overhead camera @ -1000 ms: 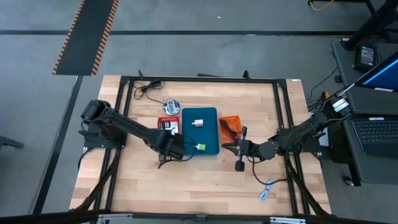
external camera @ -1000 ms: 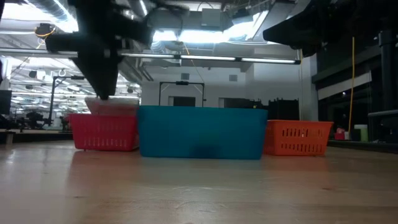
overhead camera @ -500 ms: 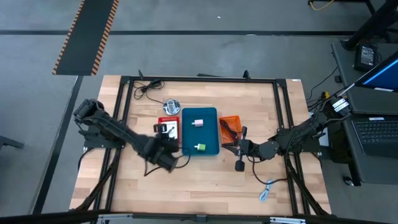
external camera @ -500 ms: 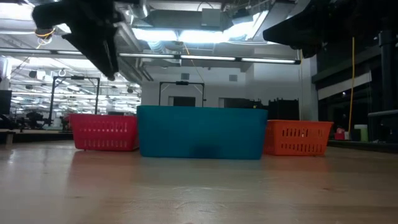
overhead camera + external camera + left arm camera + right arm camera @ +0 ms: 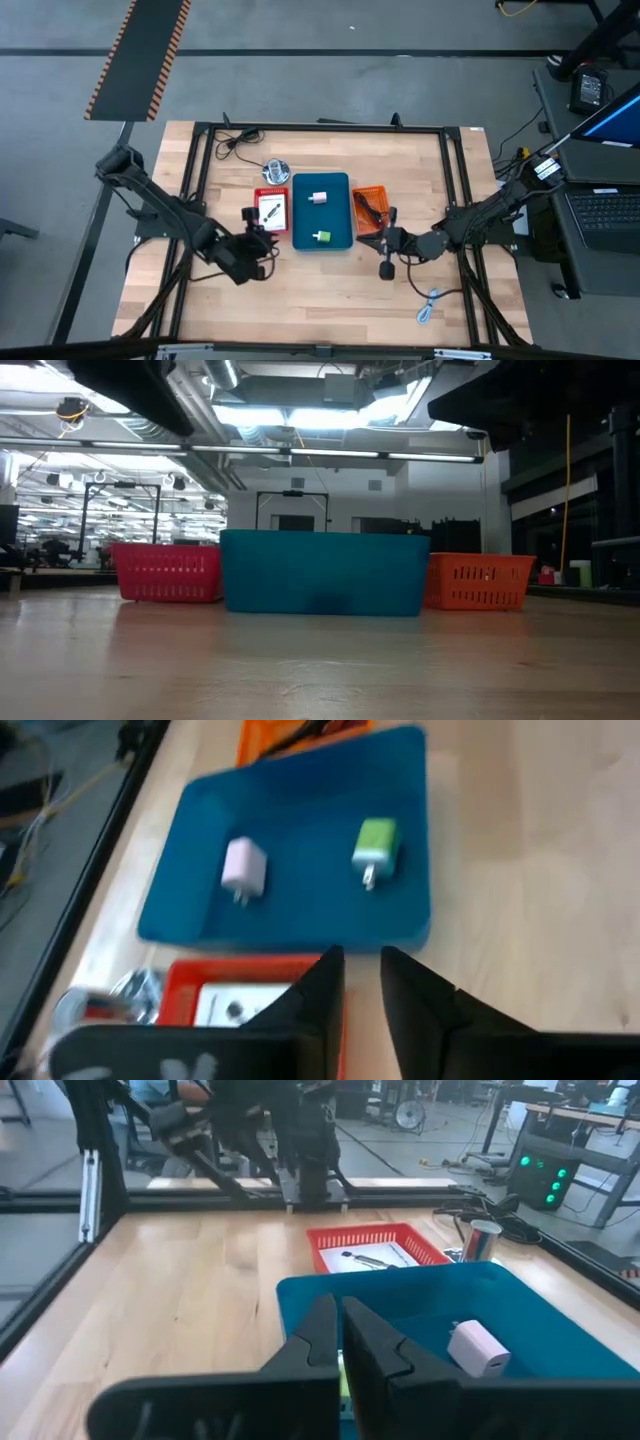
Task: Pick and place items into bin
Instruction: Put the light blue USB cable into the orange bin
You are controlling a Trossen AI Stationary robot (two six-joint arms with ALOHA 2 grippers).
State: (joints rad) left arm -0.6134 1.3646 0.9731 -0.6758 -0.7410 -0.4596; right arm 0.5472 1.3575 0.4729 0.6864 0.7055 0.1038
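Observation:
My left gripper (image 5: 262, 238) hangs above the table near the red bin's (image 5: 258, 195) near left corner, a little open and empty; its fingers also show in the left wrist view (image 5: 360, 970). My right gripper (image 5: 384, 240) is shut and empty, near the orange bin (image 5: 381, 190). A white card with black parts (image 5: 272, 210) lies in the red bin. A pale block (image 5: 243, 868) and a green cube (image 5: 376, 840) lie in the teal bin (image 5: 300, 800). Cables (image 5: 366, 205) lie in the orange bin. A blue-white cable (image 5: 428, 305) lies on the table at the near right.
A shiny silver round object (image 5: 277, 170) stands behind the red bin, and a black cable (image 5: 235, 140) lies at the far left. The three bins stand side by side mid-table. Bare wood shows along the table's near side (image 5: 320, 300). A black frame borders the table.
My left gripper has drawn back from over the red and teal bins toward the table's near left and has risen in the low view. The white card now lies uncovered in the red bin. My right arm has kept still.

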